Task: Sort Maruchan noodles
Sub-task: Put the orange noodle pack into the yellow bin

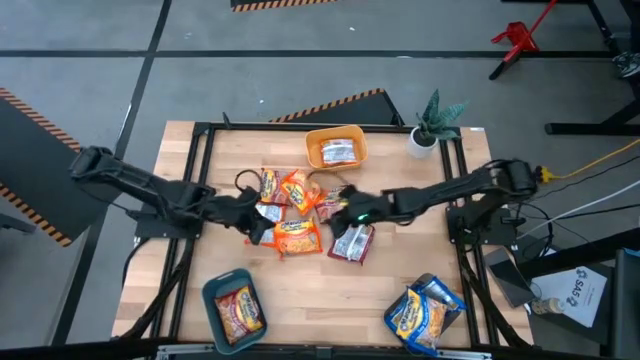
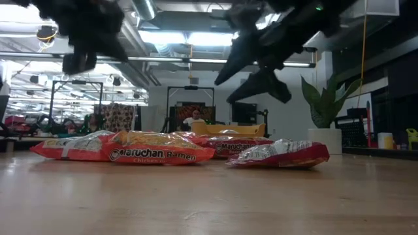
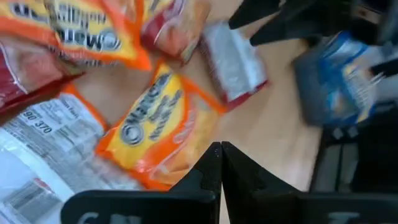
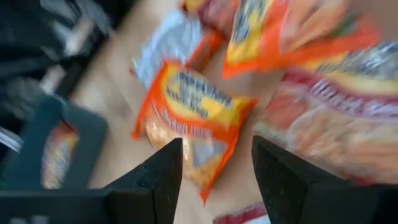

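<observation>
**Orange packet next in line as both arms hover over the pile**

Orange-yellow Maruchan packet [image 1: 296, 237] lies at the near side of the loose pile [image 1: 300, 205] in the middle of the tabletop [image 1: 320, 300], with a red-silver packet [image 1: 352, 242] just beside it toward the right edge. The right gripper [image 1: 345, 212] hangs above this part of the pile, fingers parted and holding nothing; its wrist view looks at a slant on the orange packet between them. The left gripper [image 1: 255, 215] is over the pile's left side, fingers pressed shut and empty.

Sorting looks partly done: 1 red-silver packet sits in the orange-yellow bin [image 1: 336, 148] at the far edge, a red and yellow packet in the teal bin [image 1: 233, 307] at the near edge, and blue-white packets in the grey bin [image 1: 425, 312] at the near right corner.

The step in hand appears to be picking the next packet. That calls for the right gripper to drop onto the orange packet, pinch an edge of the slippery wrapper, and lift it without dragging neighbours.
</observation>
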Tool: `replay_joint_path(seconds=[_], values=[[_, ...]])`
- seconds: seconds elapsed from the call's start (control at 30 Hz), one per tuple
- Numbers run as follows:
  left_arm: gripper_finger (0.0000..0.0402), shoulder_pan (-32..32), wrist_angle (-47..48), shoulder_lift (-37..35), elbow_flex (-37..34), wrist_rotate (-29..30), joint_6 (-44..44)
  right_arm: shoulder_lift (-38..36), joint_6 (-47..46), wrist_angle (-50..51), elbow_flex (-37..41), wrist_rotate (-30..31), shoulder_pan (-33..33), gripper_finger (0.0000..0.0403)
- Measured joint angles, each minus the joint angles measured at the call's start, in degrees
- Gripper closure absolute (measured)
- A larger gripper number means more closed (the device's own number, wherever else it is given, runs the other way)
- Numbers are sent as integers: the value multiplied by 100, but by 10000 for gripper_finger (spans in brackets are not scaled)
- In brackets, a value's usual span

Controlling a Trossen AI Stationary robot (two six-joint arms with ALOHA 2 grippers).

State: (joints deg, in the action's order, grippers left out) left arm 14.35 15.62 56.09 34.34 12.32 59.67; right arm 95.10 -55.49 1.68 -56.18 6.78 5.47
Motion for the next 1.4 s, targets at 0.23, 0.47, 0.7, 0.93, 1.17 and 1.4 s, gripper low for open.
replay_joint_path(seconds=[0.23,0.47,0.7,0.93,1.17,1.4], values=[[392,-577,-63,622,-93,-1138,-1264,848,-316,1037,-1098,-37,166,224],[344,-883,-498,1114,-76,-1748,-2034,1172,-873,1144,-1225,-380,127,173],[310,-821,-619,1637,-93,-1943,-2142,1413,-1291,1137,-1219,-318,179,104],[308,-696,-578,2052,-93,-1783,-2142,1565,-1345,831,-1226,-118,203,100],[308,-676,-660,2635,-81,-1723,-2097,1863,-1410,475,-1219,-273,205,100],[308,-677,-858,3067,-69,-1782,-2080,2041,-1454,-96,-1216,-337,203,100]])
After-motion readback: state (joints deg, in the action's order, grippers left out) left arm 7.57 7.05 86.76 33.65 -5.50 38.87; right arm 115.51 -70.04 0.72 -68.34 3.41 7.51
